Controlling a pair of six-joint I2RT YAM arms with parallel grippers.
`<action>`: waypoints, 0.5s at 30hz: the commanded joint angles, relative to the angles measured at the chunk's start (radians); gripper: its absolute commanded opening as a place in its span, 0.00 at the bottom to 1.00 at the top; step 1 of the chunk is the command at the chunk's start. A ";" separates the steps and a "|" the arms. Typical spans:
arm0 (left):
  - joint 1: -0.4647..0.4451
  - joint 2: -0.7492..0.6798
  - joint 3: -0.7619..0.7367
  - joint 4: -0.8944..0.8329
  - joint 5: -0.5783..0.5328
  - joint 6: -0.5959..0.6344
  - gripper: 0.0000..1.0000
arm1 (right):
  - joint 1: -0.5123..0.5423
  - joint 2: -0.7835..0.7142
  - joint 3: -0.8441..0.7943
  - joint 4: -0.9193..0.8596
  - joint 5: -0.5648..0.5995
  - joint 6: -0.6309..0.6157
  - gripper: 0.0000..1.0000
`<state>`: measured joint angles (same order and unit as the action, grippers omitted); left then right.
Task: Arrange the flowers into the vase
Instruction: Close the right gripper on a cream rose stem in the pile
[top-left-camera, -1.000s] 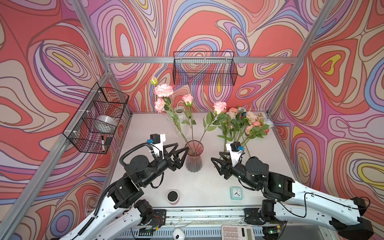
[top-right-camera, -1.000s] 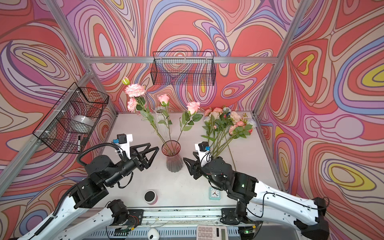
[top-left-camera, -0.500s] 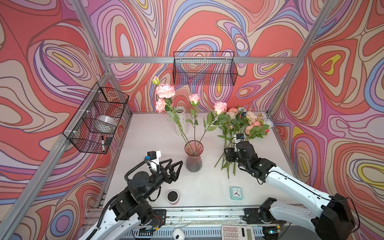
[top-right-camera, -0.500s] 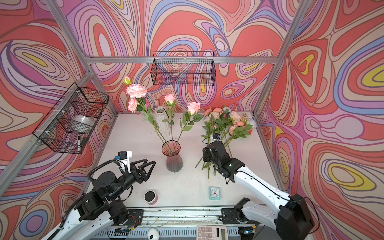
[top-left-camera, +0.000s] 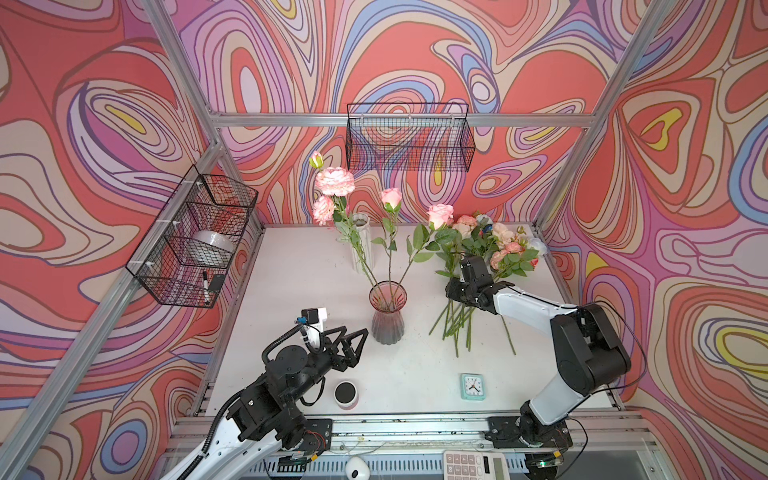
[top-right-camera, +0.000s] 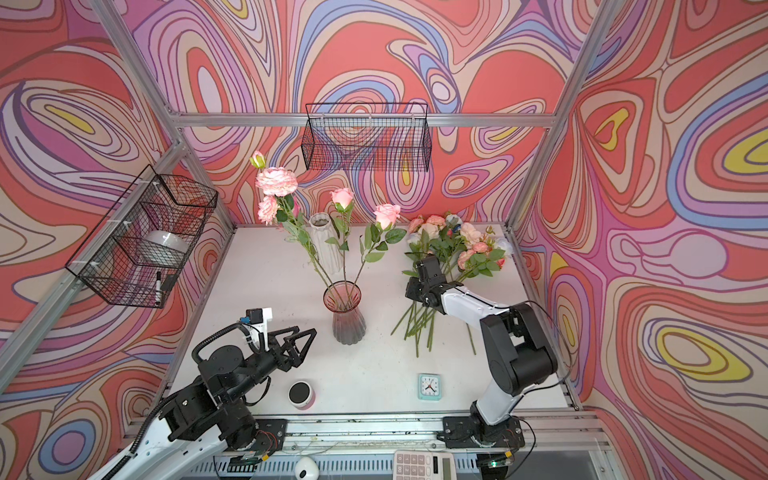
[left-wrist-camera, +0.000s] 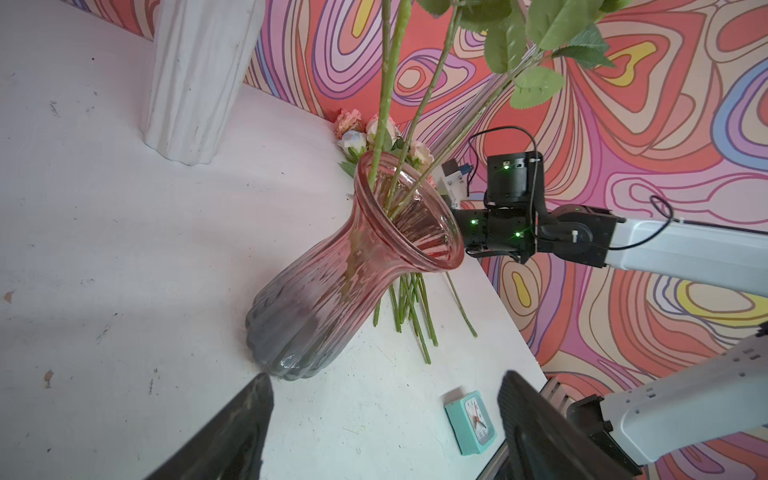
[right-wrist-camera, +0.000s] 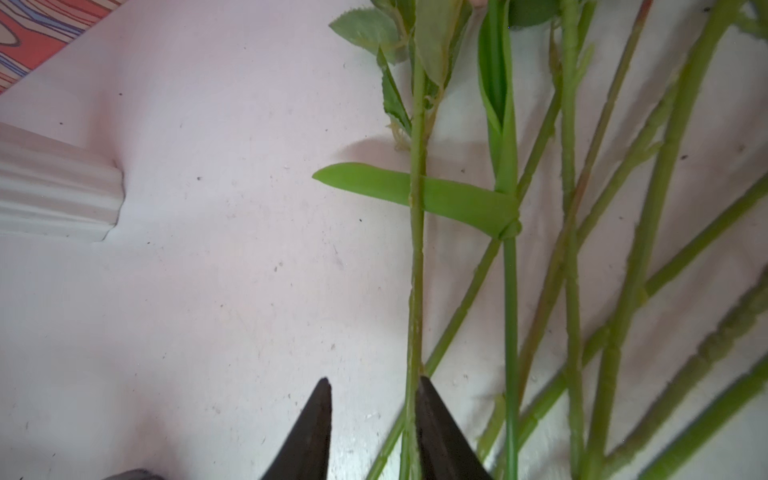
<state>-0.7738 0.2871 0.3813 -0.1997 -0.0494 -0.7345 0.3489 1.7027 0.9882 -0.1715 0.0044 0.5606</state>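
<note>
Flowers (top-left-camera: 500, 258) mostly lie piled right of the pink vase (top-left-camera: 387, 311) in both top views, stems toward us for easy grabbing; a few stand inside. Left wrist: left gripper (left-wrist-camera: 384, 376) gapes empty by the vase foot, we guess to steady it. Right wrist: right gripper (right-wrist-camera: 374, 384) straddles one stem (right-wrist-camera: 415, 270), jaws apart, unclamped.

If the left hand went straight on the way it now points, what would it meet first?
Most likely the pink glass vase, probably its body, just ahead of the left hand; depth is unclear.
</note>
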 joint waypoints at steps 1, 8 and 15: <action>-0.007 -0.023 -0.012 -0.023 0.001 -0.011 0.87 | -0.001 0.061 0.043 -0.020 0.061 0.006 0.31; -0.007 -0.061 -0.031 -0.035 -0.014 -0.015 0.86 | -0.002 0.138 0.062 -0.026 0.096 0.000 0.23; -0.007 -0.057 -0.036 -0.029 -0.017 -0.016 0.86 | -0.002 0.119 0.039 0.001 0.087 -0.005 0.09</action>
<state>-0.7738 0.2298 0.3504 -0.2222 -0.0544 -0.7376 0.3481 1.8313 1.0332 -0.1841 0.0792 0.5606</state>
